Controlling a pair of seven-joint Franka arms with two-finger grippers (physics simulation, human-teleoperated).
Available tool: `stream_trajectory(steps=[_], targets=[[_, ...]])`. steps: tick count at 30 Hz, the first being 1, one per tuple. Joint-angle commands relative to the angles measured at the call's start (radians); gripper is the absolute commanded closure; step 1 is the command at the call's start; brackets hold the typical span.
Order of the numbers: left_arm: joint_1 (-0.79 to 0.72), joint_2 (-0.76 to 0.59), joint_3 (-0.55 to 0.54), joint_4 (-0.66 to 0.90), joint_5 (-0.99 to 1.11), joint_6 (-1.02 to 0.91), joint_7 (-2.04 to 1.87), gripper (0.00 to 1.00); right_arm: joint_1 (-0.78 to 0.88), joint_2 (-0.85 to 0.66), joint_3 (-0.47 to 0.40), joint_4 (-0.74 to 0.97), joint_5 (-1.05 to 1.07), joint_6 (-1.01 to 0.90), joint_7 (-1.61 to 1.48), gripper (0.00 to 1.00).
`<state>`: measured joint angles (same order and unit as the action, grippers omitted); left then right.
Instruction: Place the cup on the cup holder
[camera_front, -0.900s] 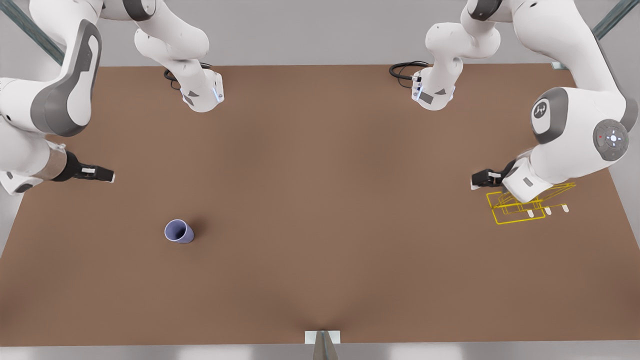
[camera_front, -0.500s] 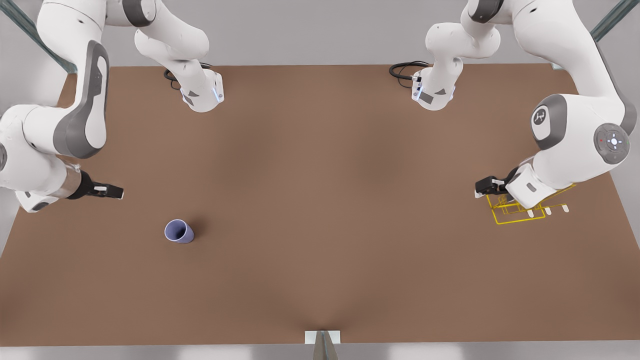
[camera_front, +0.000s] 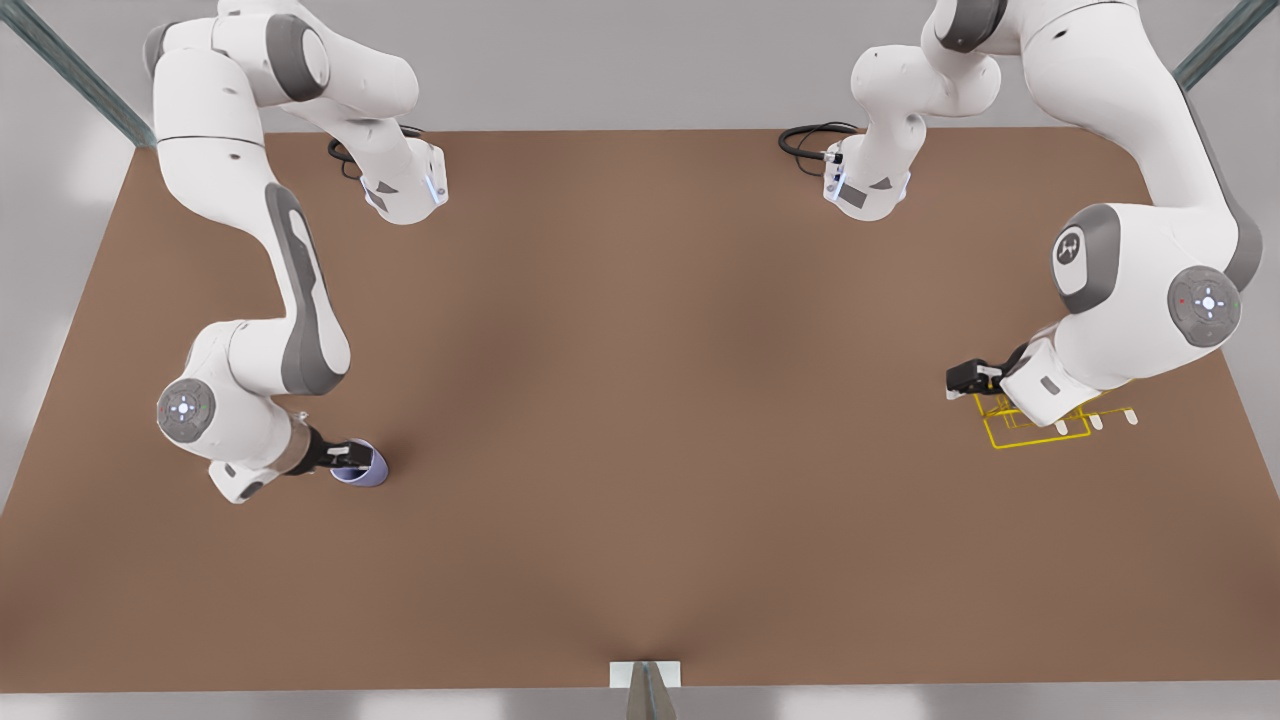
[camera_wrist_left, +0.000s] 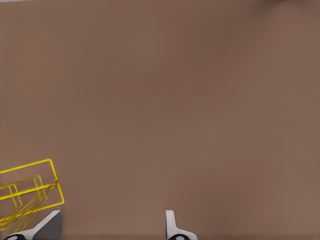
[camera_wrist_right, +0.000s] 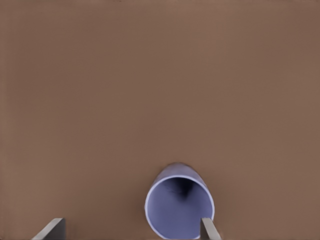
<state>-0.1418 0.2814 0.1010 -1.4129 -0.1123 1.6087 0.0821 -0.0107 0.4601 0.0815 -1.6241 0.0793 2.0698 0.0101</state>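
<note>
The lavender-blue cup (camera_front: 366, 471) stands on the brown table at the front view's left, mouth up. My right gripper (camera_front: 346, 458) is over it, open. In the right wrist view the cup (camera_wrist_right: 179, 205) lies between the fingers, its rim close against one fingertip (camera_wrist_right: 210, 230), while the other is well off. The yellow wire cup holder (camera_front: 1035, 441) rests at the front view's right, partly hidden by the arm above it. My left gripper (camera_front: 965, 378) hovers at its edge, open and holding nothing. The left wrist view has the holder (camera_wrist_left: 57, 182) beside one fingertip (camera_wrist_left: 47, 225).
Both arm bases (camera_front: 405, 190) (camera_front: 865, 190) and a black cable (camera_front: 805, 140) stand along the table's back edge. A small bracket (camera_front: 645, 675) sits at the front edge. Bare brown tabletop (camera_front: 650, 400) stretches between cup and holder.
The right arm swung down and toward the front, bringing its gripper from the table's side onto the cup. The left gripper shifted only slightly by the holder. Cup and holder stayed put.
</note>
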Motion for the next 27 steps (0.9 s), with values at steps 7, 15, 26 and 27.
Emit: stream_trajectory(steps=[7,15,26,27], targets=[[-0.001,0.001,-0.003,-0.003,-0.006,0.003,0.004,0.0,-0.003,-0.014,0.02,-0.048,0.068,0.006,-0.001,0.0],[-0.001,0.004,-0.001,-0.003,0.0,0.007,0.004,0.0,-0.003,0.046,0.017,-0.077,0.065,0.061,-0.005,0.0],[-0.001,0.004,-0.003,-0.003,0.0,0.0,0.001,0.0,-0.017,0.094,0.009,-0.123,0.042,0.138,-0.027,0.0],[-0.001,0.001,-0.003,-0.003,0.0,-0.001,0.002,0.0,-0.015,0.095,0.009,-0.128,0.042,0.139,-0.027,0.0]])
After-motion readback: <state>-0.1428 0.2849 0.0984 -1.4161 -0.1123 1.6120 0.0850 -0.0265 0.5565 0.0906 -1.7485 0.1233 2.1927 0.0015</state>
